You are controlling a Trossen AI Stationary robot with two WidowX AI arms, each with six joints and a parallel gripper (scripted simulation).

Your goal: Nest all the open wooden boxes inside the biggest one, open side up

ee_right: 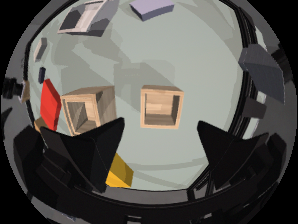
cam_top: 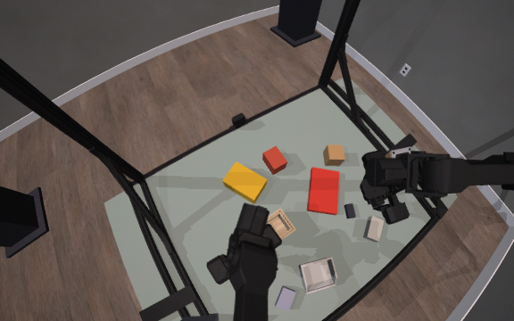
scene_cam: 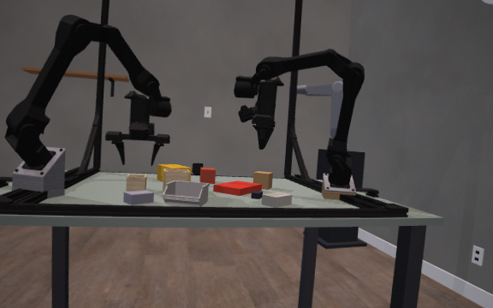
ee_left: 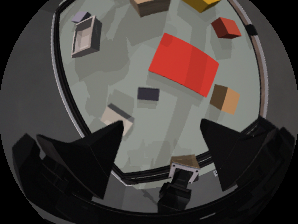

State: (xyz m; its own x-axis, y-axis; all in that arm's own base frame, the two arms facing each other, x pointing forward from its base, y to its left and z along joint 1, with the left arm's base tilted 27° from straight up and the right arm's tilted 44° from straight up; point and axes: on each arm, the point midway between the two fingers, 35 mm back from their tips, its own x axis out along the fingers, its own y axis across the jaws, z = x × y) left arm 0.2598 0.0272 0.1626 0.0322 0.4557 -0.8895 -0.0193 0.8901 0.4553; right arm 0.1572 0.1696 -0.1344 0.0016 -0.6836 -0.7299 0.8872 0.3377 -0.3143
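Observation:
The larger wooden box stands open side up on the table. A smaller rim seems to show inside it. A small wooden box stands separately beside it, open side up. In the top view the right arm hides the small box. My right gripper is open and empty above the small box, touching nothing. My left gripper is open and empty, high over the other side of the table.
A grey bin and a lilac block lie near the front edge. A yellow block, a small red block, a flat red block, a tan block, a dark block and a pale block lie around.

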